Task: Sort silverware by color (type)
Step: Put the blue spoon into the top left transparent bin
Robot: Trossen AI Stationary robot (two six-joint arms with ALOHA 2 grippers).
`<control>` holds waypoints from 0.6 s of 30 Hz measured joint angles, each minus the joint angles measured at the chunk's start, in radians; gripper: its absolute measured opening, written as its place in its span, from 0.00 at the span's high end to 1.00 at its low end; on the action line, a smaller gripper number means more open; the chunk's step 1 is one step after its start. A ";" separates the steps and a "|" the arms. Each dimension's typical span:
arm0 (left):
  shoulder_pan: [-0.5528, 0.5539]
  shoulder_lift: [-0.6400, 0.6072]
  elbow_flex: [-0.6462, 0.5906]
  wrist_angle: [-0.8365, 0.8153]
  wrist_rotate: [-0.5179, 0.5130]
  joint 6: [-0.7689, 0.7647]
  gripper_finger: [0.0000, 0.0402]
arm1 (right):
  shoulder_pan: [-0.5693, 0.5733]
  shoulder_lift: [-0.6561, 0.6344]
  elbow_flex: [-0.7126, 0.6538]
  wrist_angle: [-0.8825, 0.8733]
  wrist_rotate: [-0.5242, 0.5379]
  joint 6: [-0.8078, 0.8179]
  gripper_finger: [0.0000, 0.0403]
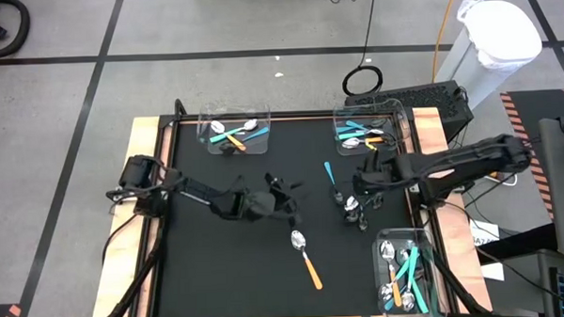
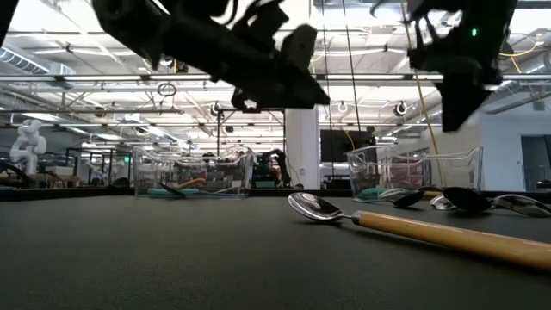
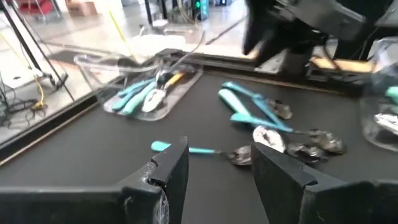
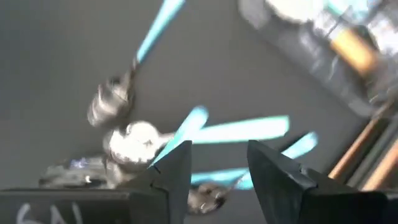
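1. Silverware is lying in three places: an orange-handled spoon [image 1: 305, 256] alone on the mat, a teal-handled cluster [image 1: 349, 205] near the right edge, more in the bins [image 1: 235, 132]
2. Right gripper [image 1: 362, 189] is hovering over that cluster, jaws parted and holding nothing; the teal handles are running slantwise under its fingers [image 4: 169, 176]
3. Left gripper [image 1: 285, 204] is waiting mid-table, open and empty, nearer the orange spoon, whose handle is pointing towards the front edge
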 joint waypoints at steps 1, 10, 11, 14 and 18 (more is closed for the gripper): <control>0.015 0.000 0.000 -0.016 0.019 -0.001 0.57 | -0.020 0.008 -0.022 0.022 -0.048 -0.011 0.62; 0.081 0.000 -0.015 -0.137 0.056 -0.002 0.57 | -0.087 0.043 -0.257 0.346 -0.310 -0.002 0.62; 0.086 0.000 -0.019 -0.140 0.056 -0.002 0.57 | -0.093 0.046 -0.268 0.376 -0.331 -0.002 0.62; 0.098 0.000 -0.025 -0.145 0.056 -0.002 0.57 | -0.106 0.066 -0.286 0.438 -0.352 -0.004 0.62; 0.101 0.000 -0.025 -0.166 0.056 -0.003 0.57 | -0.120 0.119 -0.287 0.461 -0.395 -0.036 0.62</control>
